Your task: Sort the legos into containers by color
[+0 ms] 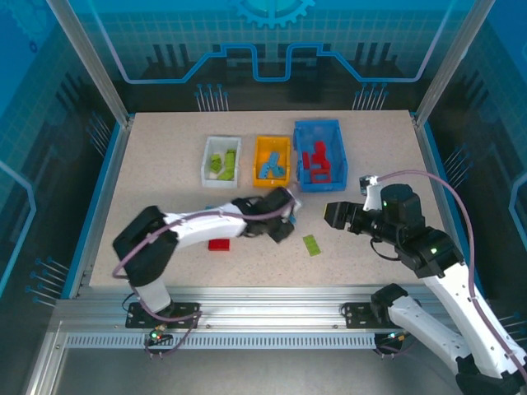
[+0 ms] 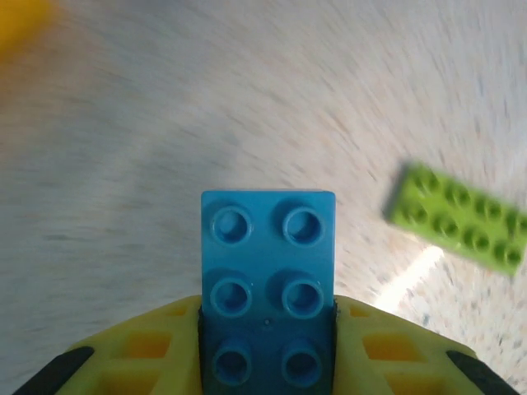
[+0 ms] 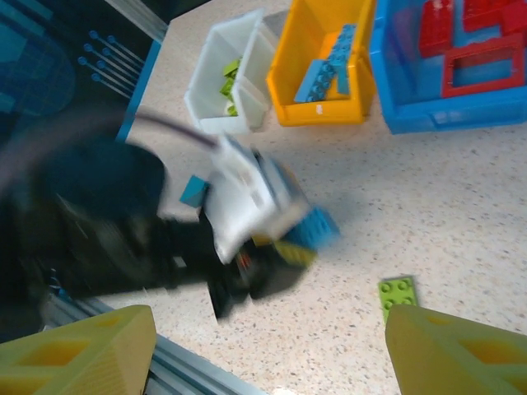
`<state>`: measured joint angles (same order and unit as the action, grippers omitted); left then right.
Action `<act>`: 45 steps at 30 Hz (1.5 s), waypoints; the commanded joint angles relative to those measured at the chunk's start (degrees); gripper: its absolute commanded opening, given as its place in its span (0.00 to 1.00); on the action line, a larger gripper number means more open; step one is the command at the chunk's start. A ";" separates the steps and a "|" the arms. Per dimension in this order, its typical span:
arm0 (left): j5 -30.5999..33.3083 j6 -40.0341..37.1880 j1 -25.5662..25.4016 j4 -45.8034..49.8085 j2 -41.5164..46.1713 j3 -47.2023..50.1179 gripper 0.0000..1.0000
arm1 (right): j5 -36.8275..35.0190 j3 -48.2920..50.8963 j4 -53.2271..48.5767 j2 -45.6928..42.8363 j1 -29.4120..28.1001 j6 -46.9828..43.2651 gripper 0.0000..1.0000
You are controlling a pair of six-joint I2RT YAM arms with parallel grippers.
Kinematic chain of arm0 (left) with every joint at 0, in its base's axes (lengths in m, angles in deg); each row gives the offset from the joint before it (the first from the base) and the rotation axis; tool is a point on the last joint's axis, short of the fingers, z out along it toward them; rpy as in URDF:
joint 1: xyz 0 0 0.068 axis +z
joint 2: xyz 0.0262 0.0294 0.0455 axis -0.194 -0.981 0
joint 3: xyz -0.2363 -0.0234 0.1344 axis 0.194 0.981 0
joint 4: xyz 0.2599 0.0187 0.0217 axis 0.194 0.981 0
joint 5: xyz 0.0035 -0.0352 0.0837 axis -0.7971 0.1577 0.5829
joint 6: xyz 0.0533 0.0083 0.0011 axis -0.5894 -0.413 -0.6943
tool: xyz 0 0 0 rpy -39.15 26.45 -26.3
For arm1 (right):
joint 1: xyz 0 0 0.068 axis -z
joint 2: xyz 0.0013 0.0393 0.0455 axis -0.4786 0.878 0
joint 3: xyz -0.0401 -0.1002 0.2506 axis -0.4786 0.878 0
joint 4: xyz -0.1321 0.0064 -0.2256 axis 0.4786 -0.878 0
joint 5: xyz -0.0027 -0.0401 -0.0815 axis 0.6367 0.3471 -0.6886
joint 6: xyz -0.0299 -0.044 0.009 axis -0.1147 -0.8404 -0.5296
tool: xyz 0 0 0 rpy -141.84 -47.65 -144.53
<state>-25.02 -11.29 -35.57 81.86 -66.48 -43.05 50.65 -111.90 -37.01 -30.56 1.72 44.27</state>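
Glossy blue plastic lego point(image 2: 268, 271), matt speckled tabletop point(image 1: 165, 164) (grainy), ribbed metal rail point(image 1: 263, 338) w/ dull sheen.

No legible text, brand or number anywhere. Letterless gear emblem point(image 1: 272, 8) on blue back panel point(image 1: 346, 41). Tiny white mark on orange bin point(image 3: 300, 115) front wall, too blurred to read.

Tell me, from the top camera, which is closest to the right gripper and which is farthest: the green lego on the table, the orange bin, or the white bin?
1. Green lego: on the table, just left of the right gripper.
2. Orange bin: middle of the back row.
3. White bin: farthest left.
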 commanded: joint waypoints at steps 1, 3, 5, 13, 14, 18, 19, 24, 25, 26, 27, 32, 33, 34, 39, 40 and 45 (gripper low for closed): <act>-5.74 5.74 7.81 3.47 2.64 -5.06 0.27 | -1.08 0.17 6.35 3.36 -3.88 -0.63 0.75; -7.18 7.11 11.68 5.36 0.53 -9.35 0.27 | -3.66 -0.76 8.88 6.75 -6.52 -1.14 0.74; -8.99 8.74 15.08 6.46 -2.88 -14.43 0.27 | -6.89 -1.69 11.91 10.28 -9.31 -1.99 0.74; -11.57 14.21 21.25 10.05 -20.59 -35.69 0.26 | -15.71 -7.76 18.17 22.80 -15.82 -5.41 0.72; -11.45 14.34 21.32 10.88 -22.81 -38.43 0.26 | -16.58 -8.81 18.08 24.18 -16.11 -5.49 0.72; -10.17 14.95 21.45 13.88 -30.49 -47.44 0.26 | -17.62 -10.77 18.26 26.96 -16.46 -5.19 0.71; -10.02 14.97 21.54 14.54 -32.23 -49.29 0.26 | -17.64 -10.80 18.54 27.14 -16.56 -5.15 0.71; -10.94 15.75 21.76 15.89 -37.32 -54.06 0.35 | -17.35 -10.21 18.76 27.13 -16.57 -4.64 0.71; -11.37 16.04 21.73 16.04 -37.49 -54.21 0.42 | -17.42 -10.01 18.59 27.06 -16.54 -4.53 0.71; -11.85 16.25 21.71 15.91 -37.06 -53.89 0.47 | -17.47 -9.77 18.28 26.87 -16.53 -4.49 0.71; -12.01 16.37 21.63 15.61 -36.36 -53.32 0.51 | -17.50 -9.46 18.22 26.65 -16.52 -4.51 0.71; -12.13 17.01 21.28 12.88 -29.76 -47.20 0.61 | -17.79 -7.99 17.87 25.38 -16.55 -4.70 0.72; -12.09 17.23 21.33 12.80 -28.63 -46.19 0.62 | -17.79 -7.90 17.61 25.28 -16.55 -4.92 0.72; -12.27 17.63 21.29 12.45 -26.86 -44.74 0.62 | -17.85 -7.83 17.19 25.28 -16.63 -5.37 0.72; -11.02 20.71 21.32 8.88 -14.21 -33.33 0.66 | -16.75 -8.27 17.04 27.99 -20.20 -10.89 0.73; -9.59 21.44 21.28 8.83 -10.41 -30.33 0.67 | -16.00 -8.30 17.53 29.57 -21.91 -13.06 0.73; -3.70 28.87 22.40 9.62 10.11 -12.63 0.69 | -15.48 -10.18 18.23 40.39 -31.00 -24.58 0.77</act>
<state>-32.58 11.77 -14.07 90.91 -66.04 -62.02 33.98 -120.55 -18.63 4.62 -25.64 28.51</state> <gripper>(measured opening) 0.689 0.768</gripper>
